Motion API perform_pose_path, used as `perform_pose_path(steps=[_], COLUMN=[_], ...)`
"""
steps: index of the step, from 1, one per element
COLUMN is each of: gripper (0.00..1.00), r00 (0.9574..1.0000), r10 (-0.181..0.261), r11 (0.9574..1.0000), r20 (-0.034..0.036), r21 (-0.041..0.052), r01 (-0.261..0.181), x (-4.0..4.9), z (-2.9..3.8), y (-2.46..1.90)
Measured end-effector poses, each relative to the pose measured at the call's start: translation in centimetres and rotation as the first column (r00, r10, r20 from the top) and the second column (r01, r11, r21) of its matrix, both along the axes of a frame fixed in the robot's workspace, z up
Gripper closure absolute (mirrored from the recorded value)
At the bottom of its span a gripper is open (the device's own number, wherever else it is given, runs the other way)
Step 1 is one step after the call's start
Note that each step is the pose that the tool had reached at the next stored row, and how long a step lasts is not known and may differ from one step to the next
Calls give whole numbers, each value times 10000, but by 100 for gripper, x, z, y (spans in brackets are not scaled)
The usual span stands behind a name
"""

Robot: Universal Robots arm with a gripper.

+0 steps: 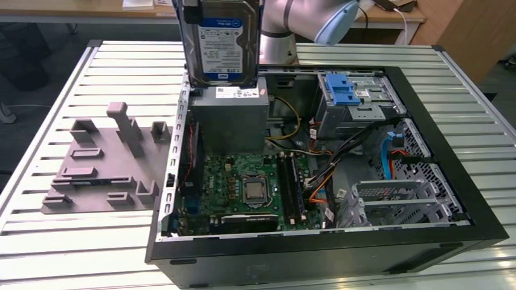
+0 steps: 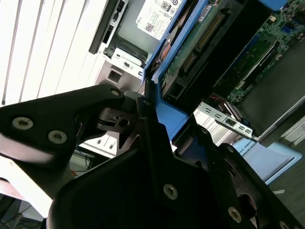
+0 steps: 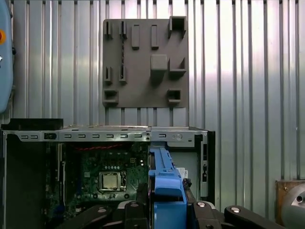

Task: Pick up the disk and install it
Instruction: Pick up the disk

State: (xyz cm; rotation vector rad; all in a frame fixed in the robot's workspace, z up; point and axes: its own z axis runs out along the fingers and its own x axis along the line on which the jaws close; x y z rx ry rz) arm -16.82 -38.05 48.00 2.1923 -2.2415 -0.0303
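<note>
Bright, even light; glare streaks on slatted table [image 3: 248, 71]; disk [image 1: 222, 42] well lit; computer case [image 1: 322, 257] interior dim, shadowed.

— Condition of the disk [image 1: 224, 42]?
— A flat silver drive with a blue-and-white label. In the exterior view it stood upright, label facing the camera.
— Its frame?
— A blue plastic frame [image 3: 167, 188] ran along its edges, noted in both wrist views.
— Position?
— It was off the desk, clamped in the claw [image 2: 151, 107], directly above the grey box [image 1: 229, 121] inside the open computer case [image 1: 322, 266]. Contact with the box could not be determined.
</note>
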Motion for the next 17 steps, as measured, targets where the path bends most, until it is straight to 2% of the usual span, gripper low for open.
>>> perform_pose_path(steps=[9,17], gripper=[63,63], r00=[10000,9999], r10=[-66,-108], r11=[10000,9999], r20=[1,-1], r21=[-3,-5], r01=[66,108], x=[23,69], z=[0,0], y=[-84,-119])
